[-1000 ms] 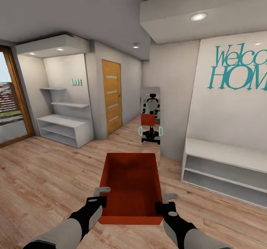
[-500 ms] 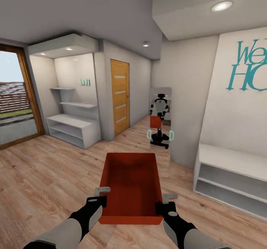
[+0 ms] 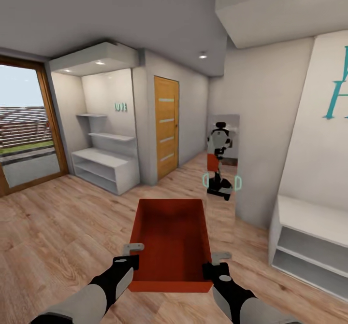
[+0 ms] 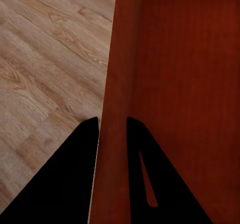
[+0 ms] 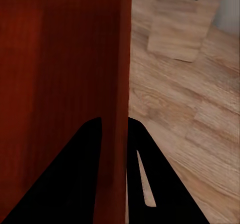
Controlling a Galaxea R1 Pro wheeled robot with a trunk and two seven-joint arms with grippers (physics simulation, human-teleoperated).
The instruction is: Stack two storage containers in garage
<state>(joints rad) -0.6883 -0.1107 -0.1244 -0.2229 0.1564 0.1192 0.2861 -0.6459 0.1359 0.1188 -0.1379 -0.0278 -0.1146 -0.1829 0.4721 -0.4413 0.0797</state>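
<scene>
Here, in the head view, an orange-red storage container [image 3: 170, 239] is held out in front of the robot, above a light wood plank floor [image 3: 53, 237]. Its long axis runs straight away from the robot, open top facing up, and it is empty. The left gripper [image 3: 129, 255] holds the container's left wall near the close end, and the right gripper [image 3: 216, 261] holds the right wall at the matching spot. Both forearms reach forward from the bottom corners, roughly level and parallel. Ahead and to the left stands a light wooden door [image 3: 166, 125] with four frosted strips, shut. Left of it is an alcove with white shelves [image 3: 105, 162], and further left a large glass door [image 3: 26, 128] shows the outdoors. Straight ahead, a tall mirror [image 3: 221, 162] leans on the wall, reflecting the robot and its container. At the right is a low white shelf unit [image 3: 309, 244] under teal wall lettering [image 3: 338, 94].

In the left wrist view, two dark fingers [image 4: 75, 174] are clamped on the container's thin wall [image 4: 117, 83], one outside and one inside. Plank floor lies beyond the wall.

In the right wrist view, the dark fingers [image 5: 145, 179] are likewise closed on the other wall [image 5: 122, 73], one on each side, with plank floor beside it.
</scene>
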